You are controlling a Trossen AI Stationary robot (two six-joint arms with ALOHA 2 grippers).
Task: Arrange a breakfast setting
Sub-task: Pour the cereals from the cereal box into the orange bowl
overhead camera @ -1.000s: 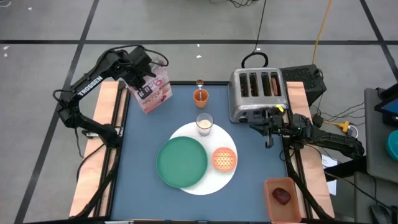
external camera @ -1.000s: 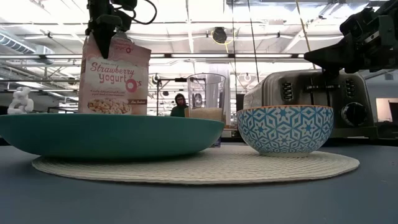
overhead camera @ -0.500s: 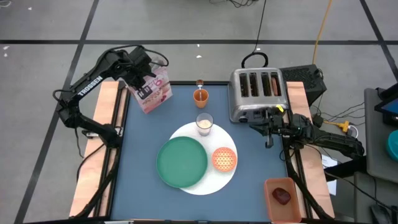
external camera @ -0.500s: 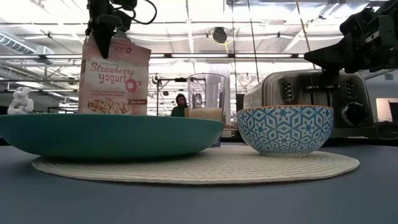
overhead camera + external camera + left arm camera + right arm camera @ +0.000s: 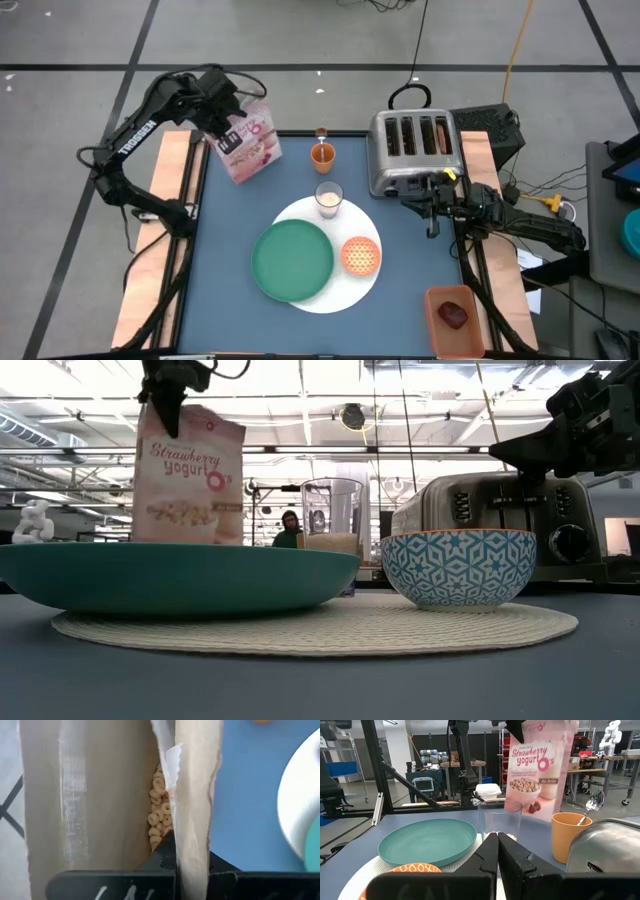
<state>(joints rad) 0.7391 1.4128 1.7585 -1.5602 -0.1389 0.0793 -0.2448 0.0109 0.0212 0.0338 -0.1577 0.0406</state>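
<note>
Large white round placemat (image 5: pixel 335 290) sits at the near centre of the blue table (image 5: pixel 400 260), woven in texture in the low view. On it: smaller green plate (image 5: pixel 291 260) to the left, small orange bowl (image 5: pixel 361 256) to the right, patterned blue-and-white outside. Glass of milk (image 5: pixel 329 198) stands at the placemat's far rim. Beyond it, orange cup (image 5: pixel 322 155) holds a spoon (image 5: pixel 321 135). Silver four-slot toaster (image 5: pixel 413 150) occupies the far right. Right gripper (image 5: pixel 432 230) hovers just in front of the toaster, fingers closed, holding nothing. Far left, left gripper (image 5: pixel 222 112) is clamped on the top edge of the pink cereal bag (image 5: pixel 247 146), labelled "Strawberry yogurt O's"; bag is lifted off the table. Left arm reads "TROSSEN".
</note>
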